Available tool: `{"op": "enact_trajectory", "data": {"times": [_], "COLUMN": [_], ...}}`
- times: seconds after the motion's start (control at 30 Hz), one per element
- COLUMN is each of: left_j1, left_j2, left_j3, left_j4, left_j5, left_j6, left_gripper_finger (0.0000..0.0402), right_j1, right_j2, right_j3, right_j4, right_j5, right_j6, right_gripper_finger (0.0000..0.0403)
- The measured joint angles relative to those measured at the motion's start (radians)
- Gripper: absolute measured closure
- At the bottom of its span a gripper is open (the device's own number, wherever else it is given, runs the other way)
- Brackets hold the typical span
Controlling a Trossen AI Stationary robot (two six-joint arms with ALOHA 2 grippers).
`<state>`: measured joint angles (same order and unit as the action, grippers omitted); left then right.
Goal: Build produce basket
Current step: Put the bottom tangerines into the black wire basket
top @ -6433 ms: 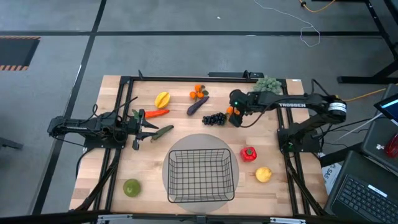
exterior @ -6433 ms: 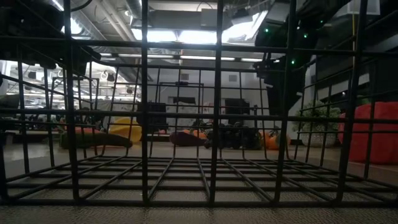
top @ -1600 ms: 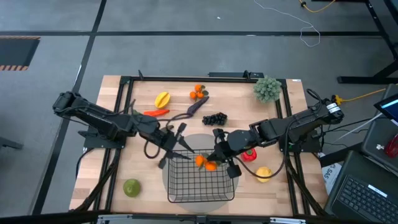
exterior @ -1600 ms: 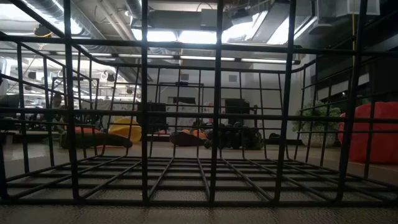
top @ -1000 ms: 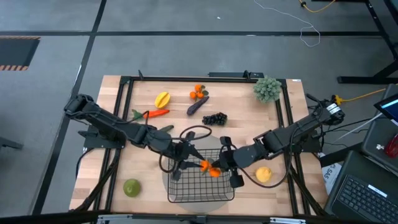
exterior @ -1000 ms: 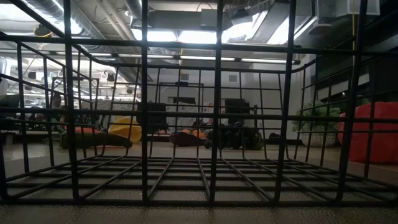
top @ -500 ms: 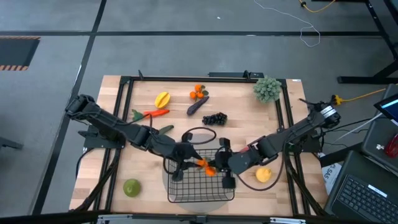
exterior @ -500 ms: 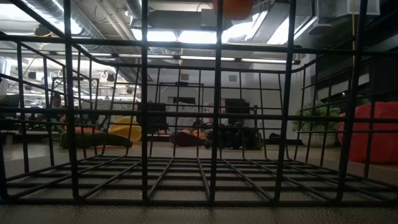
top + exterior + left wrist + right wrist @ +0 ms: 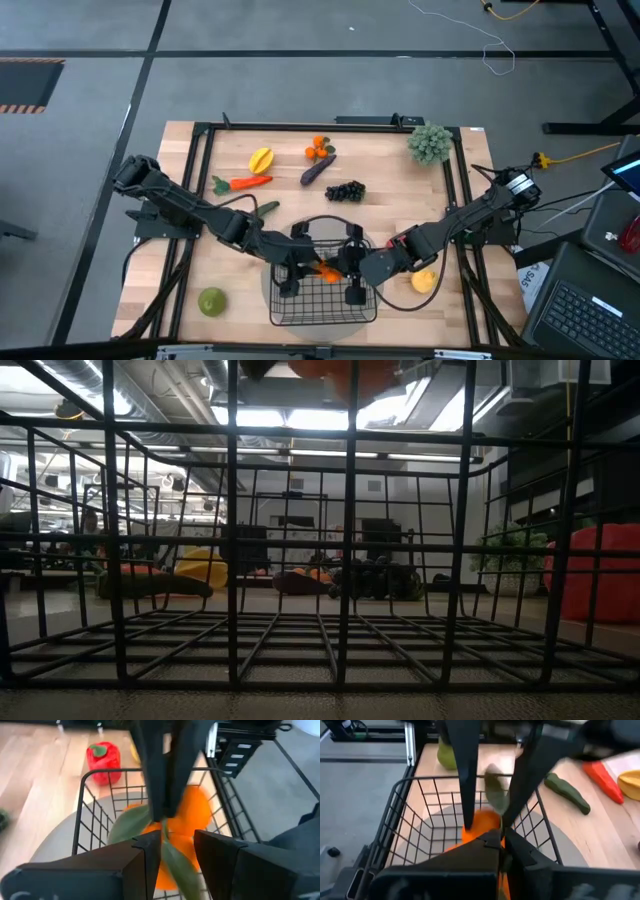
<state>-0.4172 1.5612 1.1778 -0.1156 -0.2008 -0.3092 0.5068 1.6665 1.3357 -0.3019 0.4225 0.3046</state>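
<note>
The light wooden bench [image 9: 230, 215] carries the black wire-mesh basket [image 9: 290, 310] at its near edge. Above it, the left claw [image 9: 287, 274] and right claw [image 9: 352, 278], both pinching, hold a bunch of leafy toy oranges [image 9: 328, 270].

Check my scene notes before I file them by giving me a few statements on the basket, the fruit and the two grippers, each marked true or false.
1. Both grippers are over the basket. True: the left gripper and the right gripper meet above it.
2. The bunch of oranges with green leaves lies on the basket floor. False: it hangs above the basket, between the two grippers.
3. The red pepper is inside the basket. False: it sits on the table outside the basket wall.
4. The black grapes are on the table, not in the basket. True.
5. The right gripper is wide open. False: it is shut on the oranges' leaves.
</note>
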Motion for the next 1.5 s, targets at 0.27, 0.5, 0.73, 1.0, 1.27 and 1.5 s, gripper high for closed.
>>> {"op": "enact_trajectory", "data": {"times": [0.27,0.5,0.73,1.0,1.27,1.5], "left_j1": [0.022,0.023,0.022,0.014,0.008,0.002], "left_j2": [0.01,0.01,0.01,0.01,0.01,0.01], "left_j3": [0.0,0.0,0.0,0.0,-0.002,-0.002], "left_j4": [0.007,0.025,0.027,0.026,-0.006,-0.053], "left_j5": [0.001,-0.004,-0.02,-0.023,-0.023,-0.021], "left_j6": [-0.004,0.001,0.002,-0.001,-0.03,-0.083], "left_gripper_finger": [0.0289,0.0293,0.0389,0.0401,0.0401,0.0401], "right_j1": [0.0,0.0,0.0,0.0,0.0,0.005], "right_j2": [0.0,0.0,0.0,0.0,0.0,-0.002], "right_j3": [0.0,0.0,0.0,0.0,0.046,0.209], "right_j4": [-0.006,-0.006,-0.009,-0.001,-0.001,-0.165], "right_j5": [0.003,0.004,-0.019,-0.024,-0.024,-0.024], "right_j6": [0.004,0.004,0.006,-0.024,-0.111,-0.149], "right_gripper_finger": [0.0403,0.0403,0.0399,0.0362,0.0294,0.0262]}}
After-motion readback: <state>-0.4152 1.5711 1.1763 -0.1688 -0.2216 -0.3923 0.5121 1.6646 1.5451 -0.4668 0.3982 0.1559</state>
